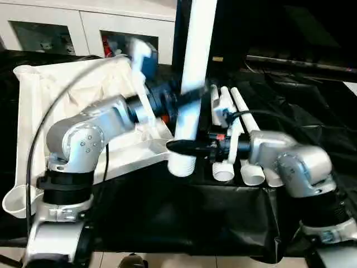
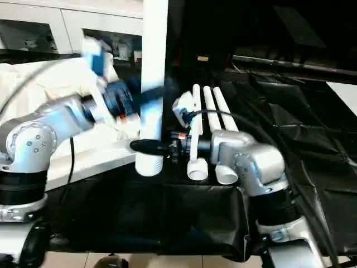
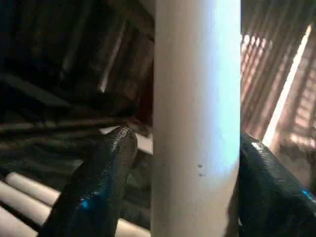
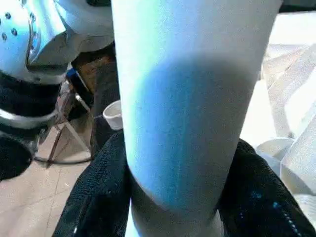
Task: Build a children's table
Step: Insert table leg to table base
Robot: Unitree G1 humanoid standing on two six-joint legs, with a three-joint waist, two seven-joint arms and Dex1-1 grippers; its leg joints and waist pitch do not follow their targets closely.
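One white tubular leg (image 1: 192,84) stands nearly upright in the middle of the scene. Its lower end (image 1: 181,164) is just off the near edge of the white ribbed tabletop (image 1: 44,89). My left gripper (image 1: 187,100) reaches around the leg at mid-height. In the left wrist view one finger (image 3: 98,187) stands apart from the leg (image 3: 197,118), so it is open. My right gripper (image 1: 181,148) is shut on the leg near its lower end, both fingers (image 4: 98,192) pressed against it. Three more legs (image 1: 240,111) lie side by side to the right.
A black cloth (image 1: 195,212) covers the work surface and hangs over its front edge. A white glass-door cabinet (image 1: 56,28) stands behind the tabletop. A black cable (image 1: 39,134) arcs over my left arm. One round corner socket (image 1: 17,201) juts out at the near left.
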